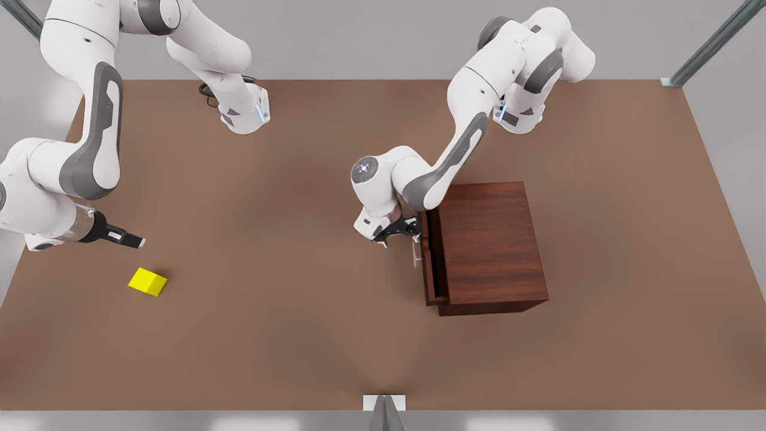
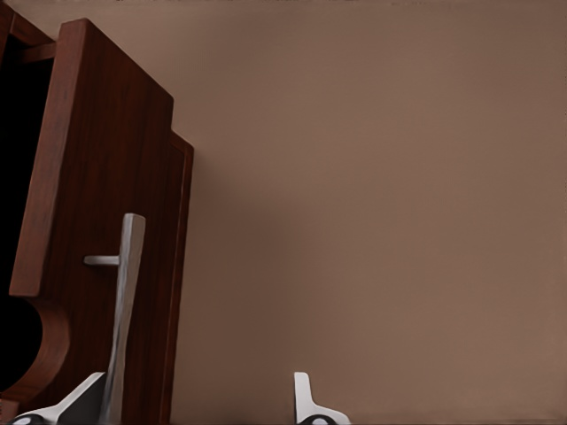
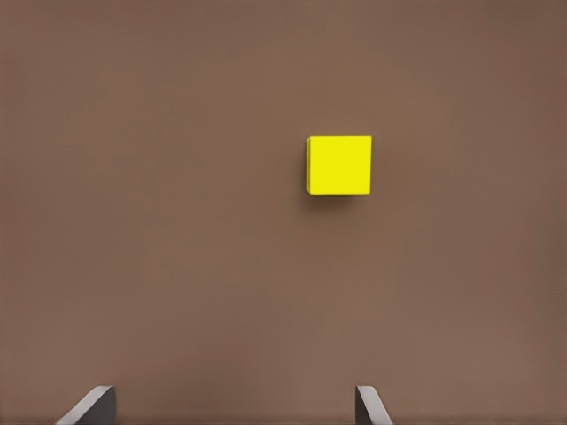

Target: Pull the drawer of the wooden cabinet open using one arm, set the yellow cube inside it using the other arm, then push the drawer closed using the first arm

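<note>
- Right gripper, on the arm at the front view's left: hangs low over the table, jaws released and spread with nothing between them. In the right wrist view both fingertips sit well apart over bare table.
- Yellow cube: flat on the table, just beside the right gripper on the near side, not touching it. In the right wrist view the cube lies ahead of the jaws, clear of them.
- Centre of the table: bare brown surface between cube and cabinet; the two are well apart.
- Left gripper, on the arm at the front view's right: sits at the cabinet's front face, level with the drawer handle. Jaws released; in the left wrist view one fingertip is right against the silver bar, the other stands off to the side, so no clamp on it.
- Drawer: pulled out only slightly; its front stands a little proud of the cabinet body, with a dark gap behind it in the left wrist view.
- Wooden cabinet: upright on the table, right of centre, front facing the front view's left.
</note>
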`<act>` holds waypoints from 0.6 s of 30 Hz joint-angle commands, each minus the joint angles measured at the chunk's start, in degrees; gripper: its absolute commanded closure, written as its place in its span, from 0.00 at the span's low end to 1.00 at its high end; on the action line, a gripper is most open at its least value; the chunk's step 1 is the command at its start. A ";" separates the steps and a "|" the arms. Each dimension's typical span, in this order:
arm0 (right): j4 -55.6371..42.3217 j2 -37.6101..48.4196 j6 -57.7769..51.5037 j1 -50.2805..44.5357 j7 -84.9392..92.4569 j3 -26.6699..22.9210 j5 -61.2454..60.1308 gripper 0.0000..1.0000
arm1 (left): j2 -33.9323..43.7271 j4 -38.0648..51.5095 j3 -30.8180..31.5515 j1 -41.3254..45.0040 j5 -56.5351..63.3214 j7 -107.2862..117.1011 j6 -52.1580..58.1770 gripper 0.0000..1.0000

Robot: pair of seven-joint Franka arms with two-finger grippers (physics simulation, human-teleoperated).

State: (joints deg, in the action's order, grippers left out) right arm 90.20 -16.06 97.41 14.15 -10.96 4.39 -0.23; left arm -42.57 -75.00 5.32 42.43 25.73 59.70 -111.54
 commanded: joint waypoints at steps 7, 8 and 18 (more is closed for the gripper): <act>-0.03 -0.03 -0.11 -0.44 0.06 0.09 -0.04 0.00 | -0.23 -0.06 0.66 1.60 -1.30 -4.15 -2.27 0.00; -0.03 -0.03 -0.11 -0.44 0.06 0.09 -0.04 0.00 | -0.41 0.55 0.66 2.04 -1.30 -4.07 -2.19 0.00; -0.03 -0.12 -0.11 -0.44 -0.03 0.09 0.05 0.00 | -0.85 1.87 0.74 2.92 -1.39 -3.80 -3.50 0.00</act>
State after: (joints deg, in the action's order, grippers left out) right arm 90.20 -16.23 97.32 13.71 -10.99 4.48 -0.15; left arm -43.31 -72.94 5.33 44.54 26.30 57.33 -114.68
